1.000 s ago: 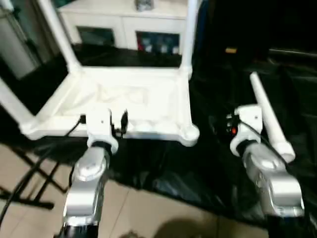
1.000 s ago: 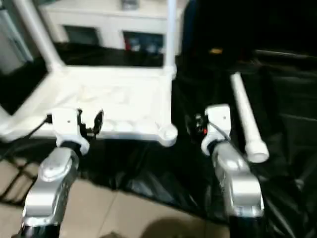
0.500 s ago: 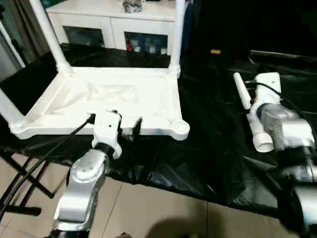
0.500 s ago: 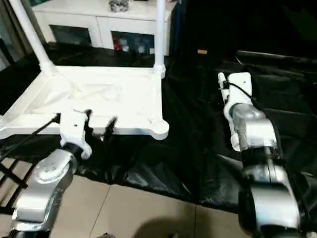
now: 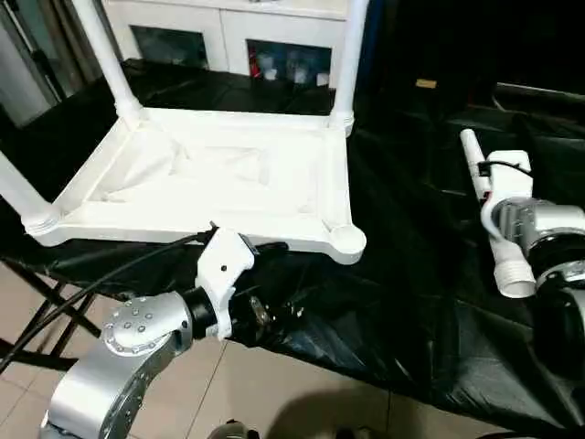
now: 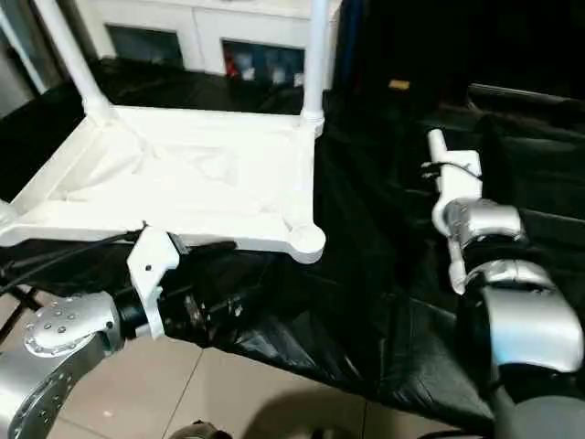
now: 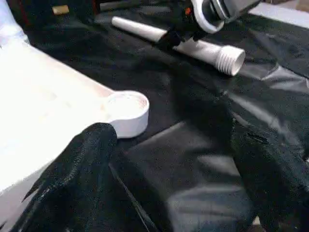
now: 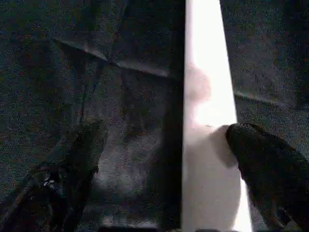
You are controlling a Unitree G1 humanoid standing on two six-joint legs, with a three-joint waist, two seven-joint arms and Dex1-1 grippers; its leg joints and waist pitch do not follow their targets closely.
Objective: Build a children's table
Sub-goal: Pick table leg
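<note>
The white tabletop [image 5: 210,183] lies underside up on the black-covered table. Three white legs stand in its sockets: far left [image 5: 108,64], far right [image 5: 349,55] and near left [image 5: 16,192]. The near right corner socket [image 5: 345,240] holds no leg. A loose leg [image 5: 489,215] lies on the black sheet to the right. My right gripper [image 8: 169,164] is open, its fingers straddling that leg [image 8: 210,145]. My left gripper [image 7: 171,140] is open and holds nothing. It sits low at the table's front edge, facing the free socket [image 7: 126,108].
A white cabinet with glass doors [image 5: 238,27] stands behind the table. The black sheet [image 5: 402,302] drapes over the front edge, with tiled floor [image 5: 302,384] below. A black cable [image 5: 82,293] runs from my left wrist.
The camera has tilted. My right gripper moved from beside the loose leg to over it. My left gripper moved from the tabletop's near edge and turned toward the free socket.
</note>
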